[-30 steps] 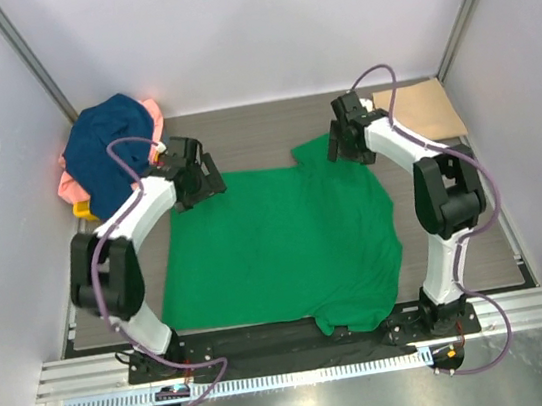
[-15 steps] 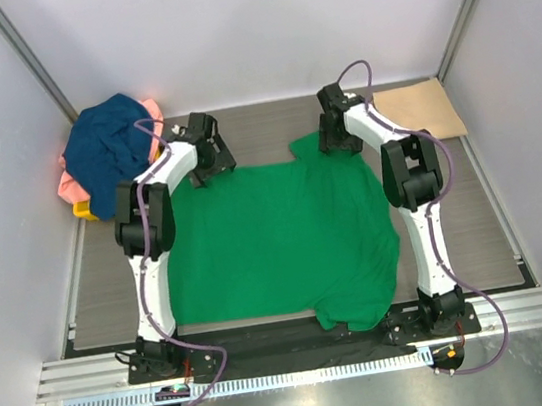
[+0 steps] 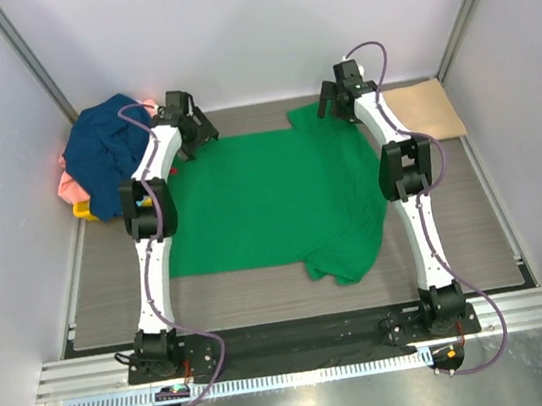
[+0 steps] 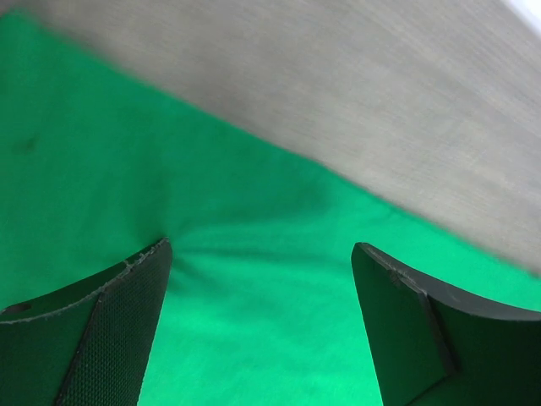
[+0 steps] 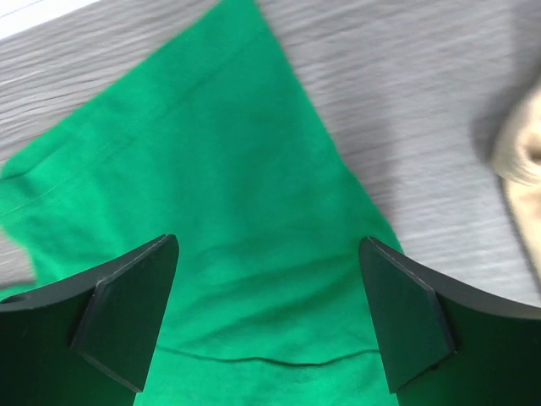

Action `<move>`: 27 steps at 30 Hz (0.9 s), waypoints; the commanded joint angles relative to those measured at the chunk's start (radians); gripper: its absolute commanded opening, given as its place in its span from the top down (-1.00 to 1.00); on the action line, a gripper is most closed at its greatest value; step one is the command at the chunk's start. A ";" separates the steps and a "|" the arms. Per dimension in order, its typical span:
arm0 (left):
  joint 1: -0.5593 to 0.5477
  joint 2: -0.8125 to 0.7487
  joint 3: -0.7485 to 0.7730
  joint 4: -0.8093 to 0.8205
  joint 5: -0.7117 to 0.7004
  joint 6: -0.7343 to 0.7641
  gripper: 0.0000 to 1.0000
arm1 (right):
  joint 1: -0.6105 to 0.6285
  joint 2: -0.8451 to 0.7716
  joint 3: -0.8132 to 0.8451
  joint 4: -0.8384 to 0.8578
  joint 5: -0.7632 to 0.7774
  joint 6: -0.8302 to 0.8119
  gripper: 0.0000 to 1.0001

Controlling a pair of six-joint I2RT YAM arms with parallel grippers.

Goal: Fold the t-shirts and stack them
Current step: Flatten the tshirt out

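1 desk (image 3: 476, 225), grey wood-grain laminate. 1 green t-shirt (image 3: 271, 203), soft knit, spread mid-desk, near hem rumpled. 1 heap in the far-left corner: navy tee (image 3: 107, 150) over salmon tee (image 3: 65, 186) in a yellow basket (image 3: 83, 207). 1 tan tee (image 3: 424, 106), folded rectangle, far right. Left end effector (image 4: 260, 245) and right end effector (image 5: 269, 240): jaws spread wide at the green tee's far edge, black textured pads.

I work in a robotics lab test cell, not a home. Plain white panels (image 3: 247, 35) close me in on three sides, held by bare metal posts (image 3: 29, 63). My left arm (image 3: 153, 260) and right arm (image 3: 422, 232) are bolted to a black plate (image 3: 300, 338) on slotted metal rails (image 3: 528, 310), with purple cables (image 3: 367, 46) looping free. The grey wood-grain table (image 3: 475, 215) carries only t-shirts (image 3: 107, 150) and a yellow basket.
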 commanded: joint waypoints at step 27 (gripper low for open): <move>-0.048 -1.843 -1.675 -0.082 -0.206 -0.078 -0.86 | 0.447 -1.864 -1.927 -0.036 0.073 0.629 -0.76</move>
